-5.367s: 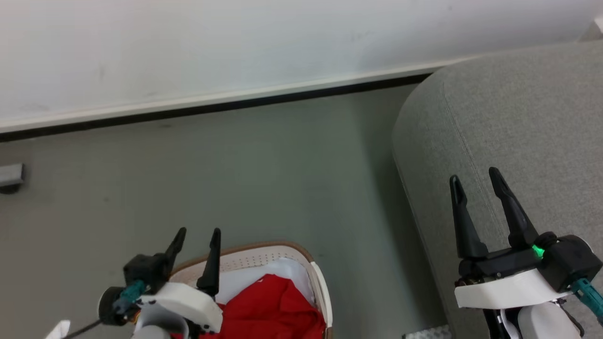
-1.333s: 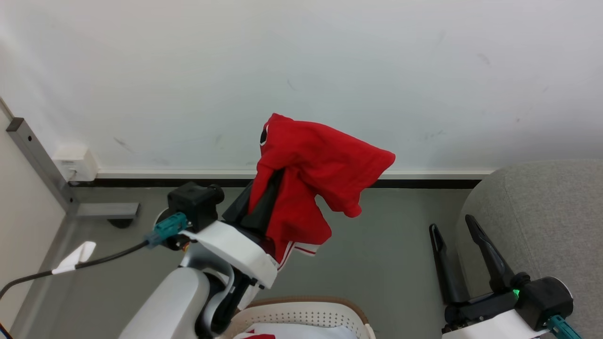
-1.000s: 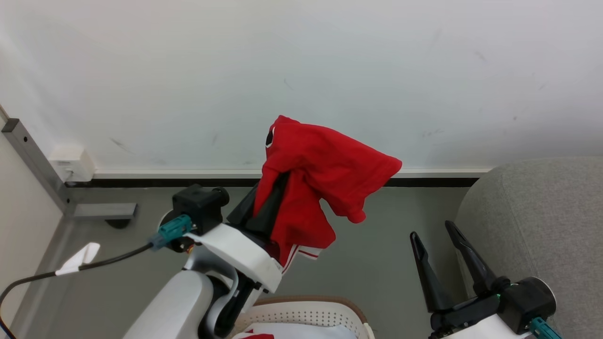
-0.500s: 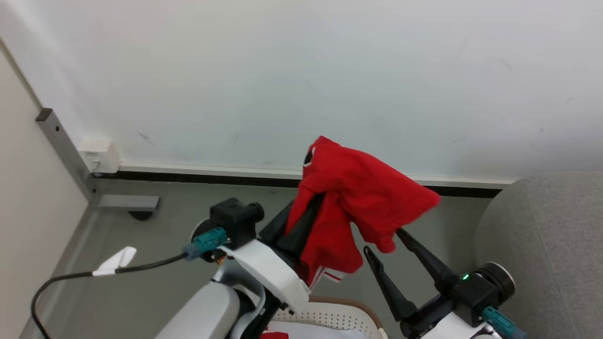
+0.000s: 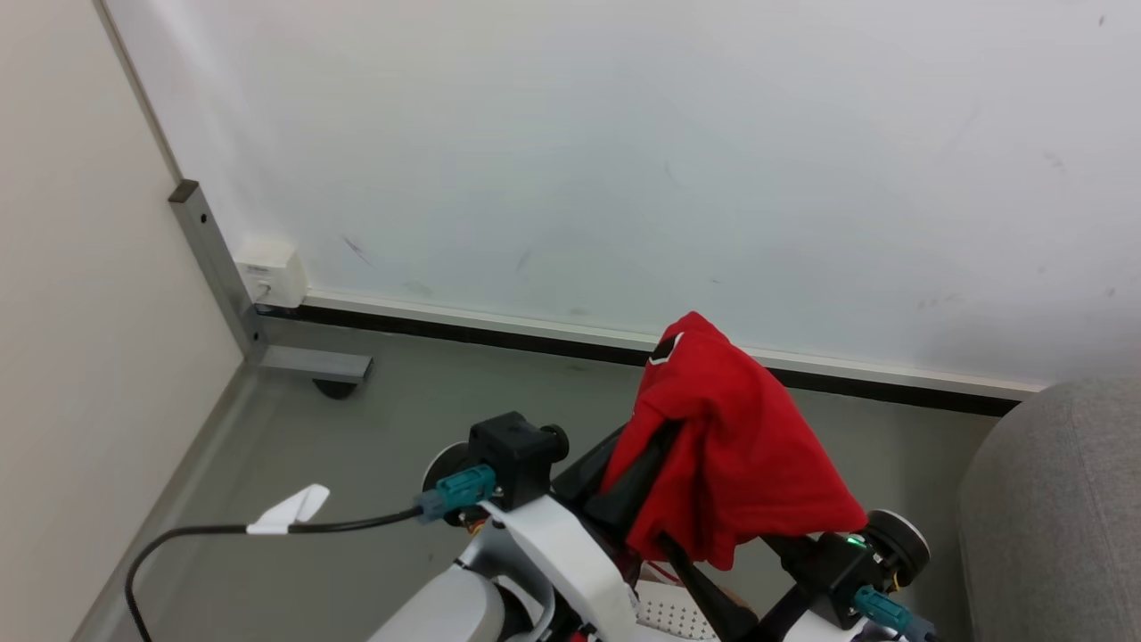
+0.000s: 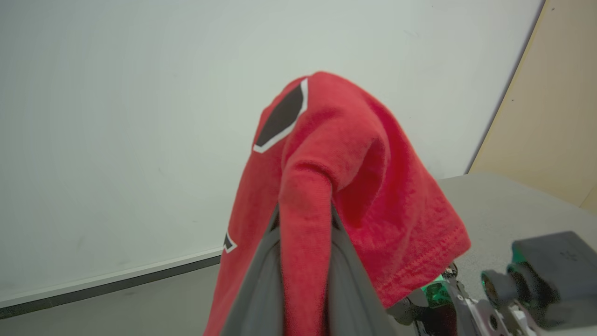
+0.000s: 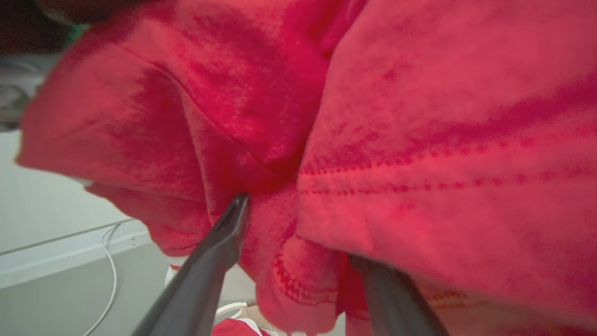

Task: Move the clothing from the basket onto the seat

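I've got the clothing [image 5: 740,455] pinched tight in my left gripper [image 6: 305,219], right gripper [image 7: 298,233] spread wide beneath its hem, seat [image 5: 1052,499] not reached.

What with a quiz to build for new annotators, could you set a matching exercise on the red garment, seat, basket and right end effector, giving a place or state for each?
Things:
1. red garment
2. seat
3. basket
4. right end effector

Places or states:
A. grey, at the head view's right edge
B. open, at a hanging hem
C. held up, pinched by the left end effector
D. perforated, at the head view's bottom edge

Pairs: 1-C, 2-A, 3-D, 4-B.
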